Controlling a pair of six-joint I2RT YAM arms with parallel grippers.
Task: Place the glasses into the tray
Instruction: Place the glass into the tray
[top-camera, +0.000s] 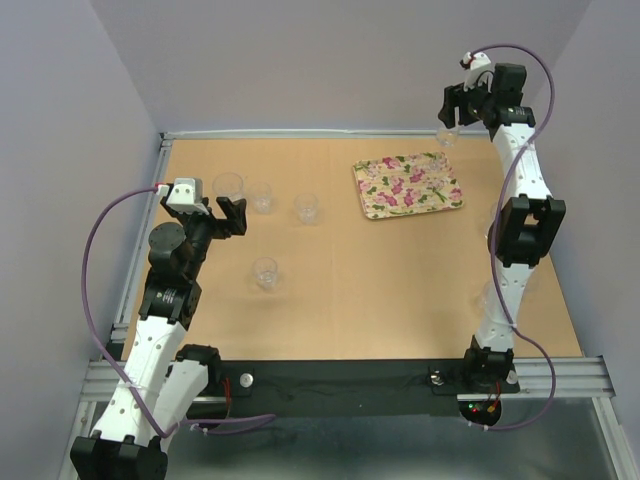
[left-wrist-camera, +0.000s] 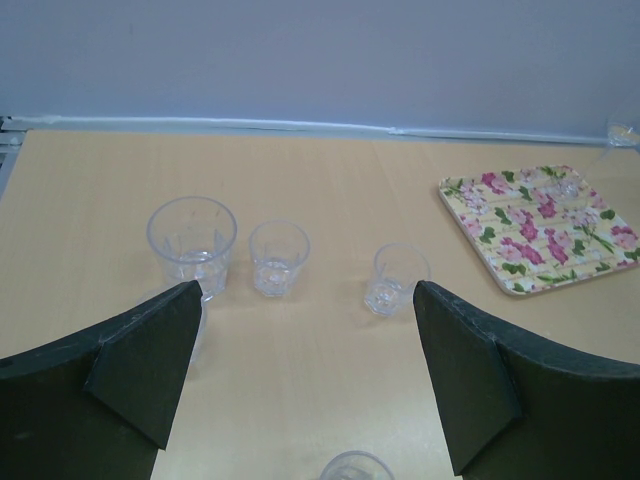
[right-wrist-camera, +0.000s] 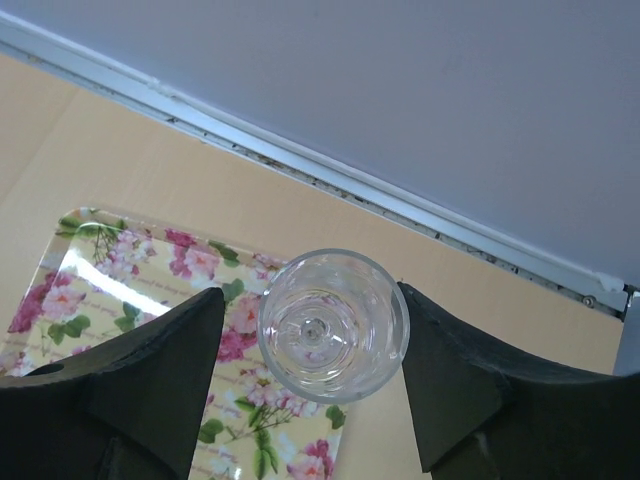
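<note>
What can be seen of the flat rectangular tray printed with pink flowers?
The flat rectangular tray has rounded corners and a low raised rim. Its glossy cream surface carries pink-purple flowers and green leaves. It lies flat on the tan wooden table, far right, slightly turned. In the right wrist view a clear round glass overlaps one corner; whether they touch is unclear.

Clear glasses (left-wrist-camera: 192, 240) ahead of the black left hand (left-wrist-camera: 305, 300), on a tan surface (left-wrist-camera: 320, 180). Cream tray (right-wrist-camera: 100, 262) printed with pink-purple flowers and green leaves beneath the black right hand (right-wrist-camera: 310, 298).
</note>
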